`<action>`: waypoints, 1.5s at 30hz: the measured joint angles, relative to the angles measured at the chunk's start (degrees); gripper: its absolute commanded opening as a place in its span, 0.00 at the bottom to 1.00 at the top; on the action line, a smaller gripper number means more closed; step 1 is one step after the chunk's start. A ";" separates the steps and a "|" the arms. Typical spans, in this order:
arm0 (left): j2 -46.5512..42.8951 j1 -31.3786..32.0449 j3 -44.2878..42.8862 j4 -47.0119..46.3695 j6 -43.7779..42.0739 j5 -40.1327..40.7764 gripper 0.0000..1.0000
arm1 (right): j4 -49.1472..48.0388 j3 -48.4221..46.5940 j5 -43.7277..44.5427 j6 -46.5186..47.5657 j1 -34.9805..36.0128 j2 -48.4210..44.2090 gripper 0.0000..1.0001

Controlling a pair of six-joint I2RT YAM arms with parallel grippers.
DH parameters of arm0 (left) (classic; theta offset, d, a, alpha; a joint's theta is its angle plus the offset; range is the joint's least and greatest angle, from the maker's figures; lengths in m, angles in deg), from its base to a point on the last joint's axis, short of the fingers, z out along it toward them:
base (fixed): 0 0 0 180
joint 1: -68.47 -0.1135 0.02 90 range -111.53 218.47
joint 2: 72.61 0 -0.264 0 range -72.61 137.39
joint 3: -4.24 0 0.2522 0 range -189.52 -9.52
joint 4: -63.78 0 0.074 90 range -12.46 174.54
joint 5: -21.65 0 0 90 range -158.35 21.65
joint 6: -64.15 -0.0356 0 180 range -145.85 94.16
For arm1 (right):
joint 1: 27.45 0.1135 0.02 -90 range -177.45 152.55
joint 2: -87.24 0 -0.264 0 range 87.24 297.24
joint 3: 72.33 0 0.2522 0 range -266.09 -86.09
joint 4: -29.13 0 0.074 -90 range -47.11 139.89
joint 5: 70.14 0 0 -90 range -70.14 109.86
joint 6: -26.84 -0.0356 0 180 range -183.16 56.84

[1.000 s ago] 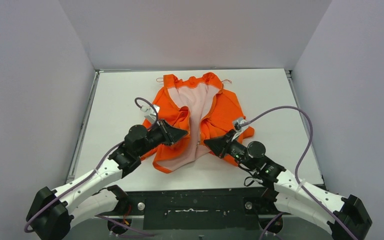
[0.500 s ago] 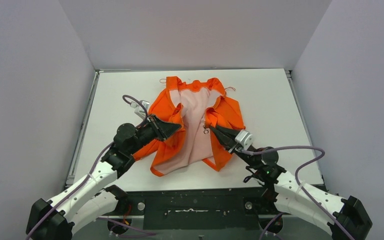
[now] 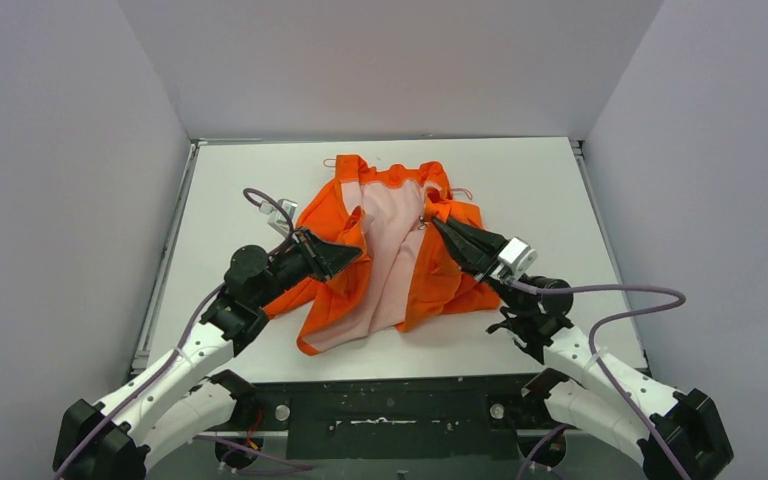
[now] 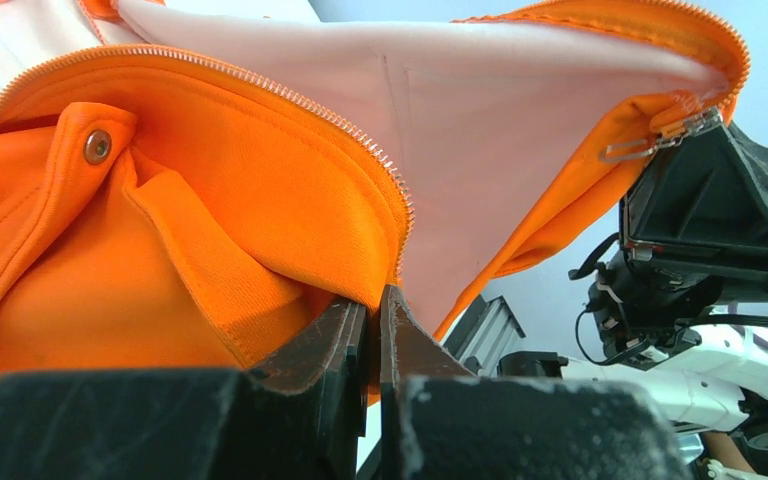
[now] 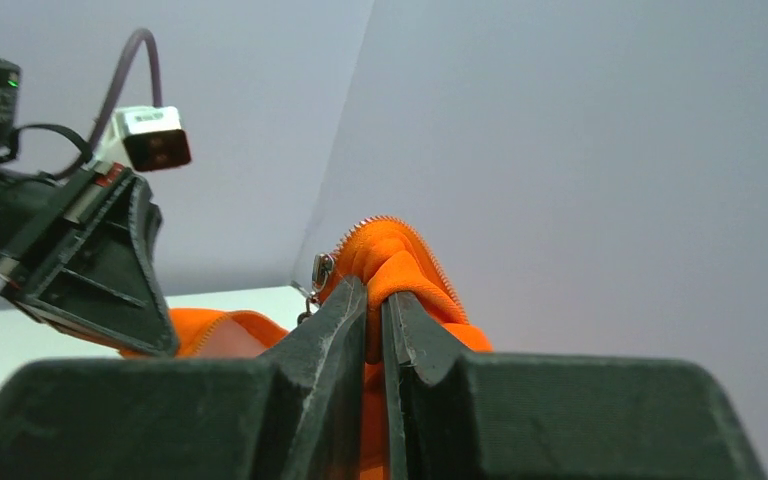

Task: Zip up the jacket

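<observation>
Left pincer [image 3: 360, 257] and right pincer [image 3: 437, 224] pinch the jacket [image 3: 388, 262] between them

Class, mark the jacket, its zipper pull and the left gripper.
jacket [image 3: 440, 290], top view, orange front panel
zipper pull [image 4: 650, 143], left wrist view, metal tab
left gripper [image 4: 374, 300], left wrist view, between the fingertips

A jacket [image 3: 390, 270] lies open on the counter [image 3: 550, 180]. The left gripper [image 3: 362, 258] pinches its left front edge, the right gripper [image 3: 434, 223] its right (farther back).

top: high, rear, looking down-forward | wrists: very close, looking along own jaws — all share the jacket [image 3: 450, 280]
</observation>
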 measured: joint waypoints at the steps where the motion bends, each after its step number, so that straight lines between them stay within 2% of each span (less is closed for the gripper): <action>1: 0.00 -0.04 -0.04 -0.26 0.02 -0.09 0.00 | -0.37 0.00 -0.42 -2.10 -0.15 0.11 0.00; 6: 0.00 -0.20 -0.31 -2.71 0.55 -0.07 0.00 | -1.40 0.00 -2.32 -13.31 -0.81 0.83 0.00; 12: 0.07 -0.44 -0.31 -8.07 1.53 0.28 0.00 | 3.13 0.04 -3.10 -25.79 -1.20 1.18 0.00; 17: 1.01 -0.61 0.57 -14.19 2.10 0.44 0.00 | 4.50 3.67 -3.15 -32.65 -1.20 1.27 0.00; 27: 4.63 -0.68 5.99 -25.33 2.40 -0.72 0.00 | 1.75 10.05 -5.20 -37.53 -1.14 5.20 0.00; 36: 7.96 -0.68 7.26 -32.98 3.10 -3.54 0.00 | -4.22 8.68 -6.64 -39.98 0.07 12.79 0.00; 45: 8.85 -0.66 8.22 -35.54 3.58 -5.46 0.00 | -6.82 5.01 -6.75 -40.50 1.16 15.85 0.00</action>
